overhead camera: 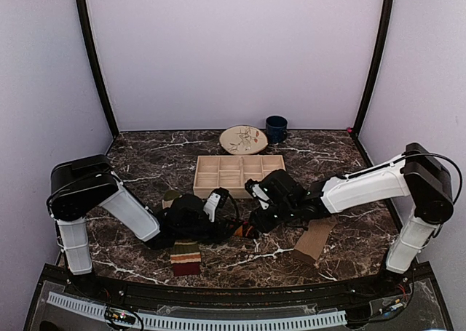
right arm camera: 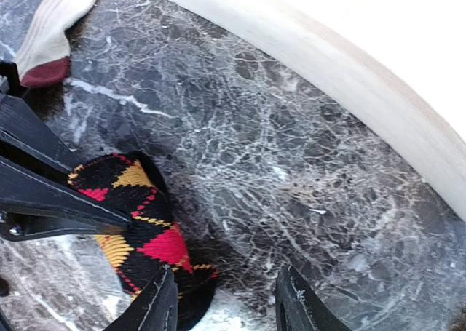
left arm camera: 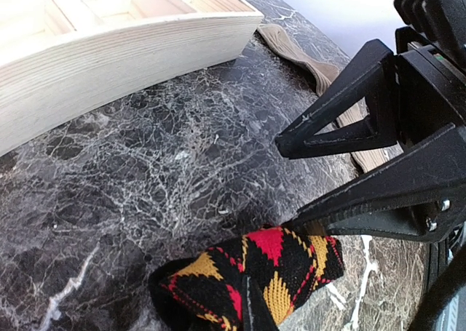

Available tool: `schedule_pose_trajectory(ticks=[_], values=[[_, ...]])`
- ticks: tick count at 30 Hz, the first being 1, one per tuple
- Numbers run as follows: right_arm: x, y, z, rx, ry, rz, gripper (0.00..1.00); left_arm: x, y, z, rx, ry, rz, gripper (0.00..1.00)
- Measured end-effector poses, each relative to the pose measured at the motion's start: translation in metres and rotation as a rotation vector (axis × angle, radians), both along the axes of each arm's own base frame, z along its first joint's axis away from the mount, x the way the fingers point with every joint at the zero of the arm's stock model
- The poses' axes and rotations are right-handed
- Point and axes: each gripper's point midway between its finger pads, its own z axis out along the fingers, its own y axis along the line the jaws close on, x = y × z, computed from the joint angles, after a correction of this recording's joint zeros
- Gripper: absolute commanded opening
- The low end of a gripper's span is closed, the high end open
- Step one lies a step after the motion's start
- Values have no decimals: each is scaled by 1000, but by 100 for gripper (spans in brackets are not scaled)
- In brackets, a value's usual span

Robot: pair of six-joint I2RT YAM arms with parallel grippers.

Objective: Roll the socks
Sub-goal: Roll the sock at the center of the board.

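Across the dark marble worktop (overhead camera: 145,164), just in front of the wooden tray (overhead camera: 237,174), both arms reach in toward one small bundle, the black argyle sock (right arm camera: 145,229). It lies about midway between them. The striped sock (overhead camera: 186,257) lies flat toward the near edge on the left and the tan sock (overhead camera: 314,240) on the right, both apart from the work. The left end effector (right arm camera: 124,216) is closed on one end of the argyle sock, pinching the fabric. The right end effector (right arm camera: 222,287) has its jaws apart, with one finger touching or just beside the sock's other edge and nothing clamped.

The step looks like a roll partway formed. To do it well, I judge the left pinch should serve as the anchor while the right one takes the loose fabric squarely — both fingers straddling the bundle, not one riding on top. Turns want to be tight and low to the marble, since knit is slack and would likely spring open if released early. The tray wall is close — leave it room.
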Motion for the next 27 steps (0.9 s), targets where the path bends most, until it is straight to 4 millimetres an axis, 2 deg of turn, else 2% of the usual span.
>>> schedule_pose_trajectory(ticks=[5, 13, 19, 22, 27], values=[[-4, -2, 1, -64, -90, 1, 49, 1, -1, 0, -3, 6, -7, 0], [-27, 3, 31, -119, -296, 51, 54, 3, -2, 0, -11, 14, -16, 0], [-45, 11, 35, -170, -387, 123, 59, 3, -2, -1, -12, 18, -21, 0], [-53, 14, 29, -216, -425, 162, 62, 3, -3, 0, -13, 20, -24, 0], [-65, 14, -7, -372, -474, 243, 65, 3, -3, -1, -13, 25, -29, 0]])
